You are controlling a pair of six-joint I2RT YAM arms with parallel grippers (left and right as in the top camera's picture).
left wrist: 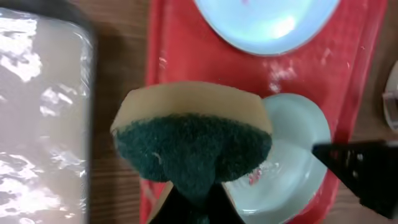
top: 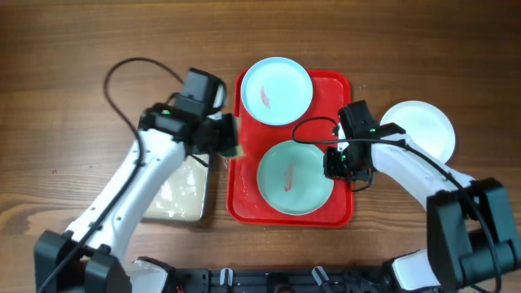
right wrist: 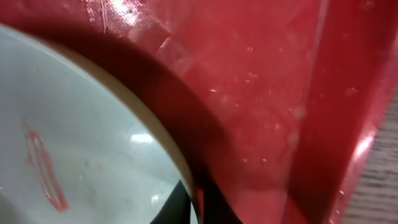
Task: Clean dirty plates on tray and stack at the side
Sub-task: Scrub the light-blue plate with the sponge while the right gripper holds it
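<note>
The left gripper [top: 227, 140] is clamped on a sponge [top: 232, 150]. In the left wrist view the green scouring face fills the middle, with a tan layer behind it. The sponge hangs right at the tray's [top: 338, 91] left rim, beside the gap between the two plates lying there. Just left of it is the corner of the cream tray [top: 179, 195], so room is tight on that side; beyond that, the table [top: 65, 81] is bare wood.

The right gripper [top: 340, 165] sits at the right rim of the near plate [top: 295, 179]. In its wrist view the dark fingers [right wrist: 177, 205] stand close together where the plate's edge runs down to them, but whether they pinch that rim I cannot tell. Between the plate's edge and the tray's raised right wall lies only a narrow strip of red floor.

The near plate, pale blue-green with a red smear near its middle, fills most of the tray's front half. The far plate [top: 277, 89], pale blue and also smeared, overhangs the tray's back-left corner, and the two rims lie close together. A white plate [top: 419, 130] rests on the table just beyond the tray's right rim.
</note>
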